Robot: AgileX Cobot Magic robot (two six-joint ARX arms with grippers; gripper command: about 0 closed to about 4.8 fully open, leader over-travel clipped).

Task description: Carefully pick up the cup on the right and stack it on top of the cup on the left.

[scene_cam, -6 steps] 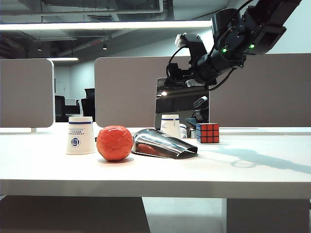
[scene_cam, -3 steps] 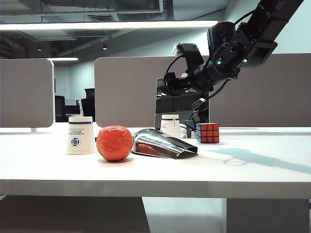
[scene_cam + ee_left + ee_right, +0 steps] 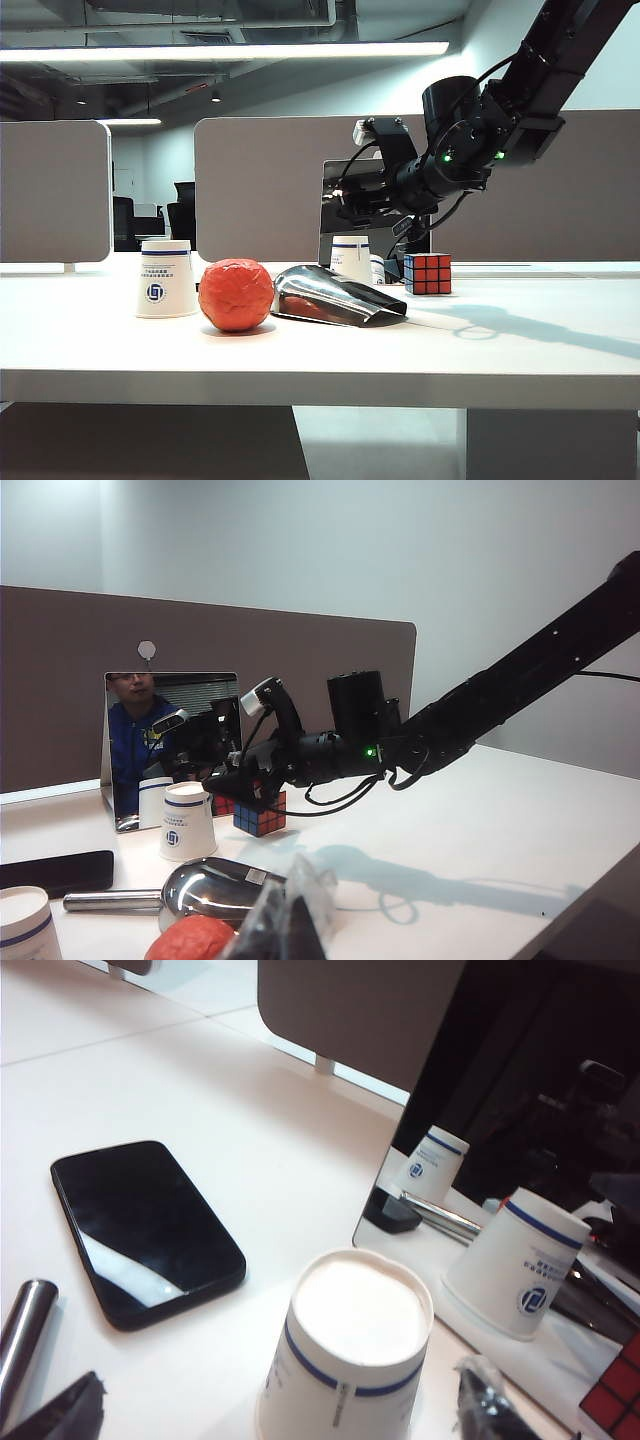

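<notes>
The right cup (image 3: 351, 258) is a white paper cup with a blue band, standing upside down in front of the mirror (image 3: 375, 205). In the right wrist view this cup (image 3: 350, 1345) sits between my right gripper's fingertips (image 3: 490, 1395), which stand wide apart on either side and do not touch it. My right gripper (image 3: 358, 212) hangs open just above it. The left cup (image 3: 166, 278), also upside down, stands at the far left. My left gripper (image 3: 285, 930) stays raised and shut, far from both cups (image 3: 187, 822).
An orange ball (image 3: 236, 294) and a shiny metal scoop (image 3: 335, 296) lie between the two cups. A Rubik's cube (image 3: 427, 273) sits right of the right cup. A black phone (image 3: 145, 1225) lies flat on the cup's other side. The mirror shows the cups' reflections.
My right arm has come down and to the left, bringing its open gripper from near the mirror's top edge to just over the right cup. Nothing else moved.
</notes>
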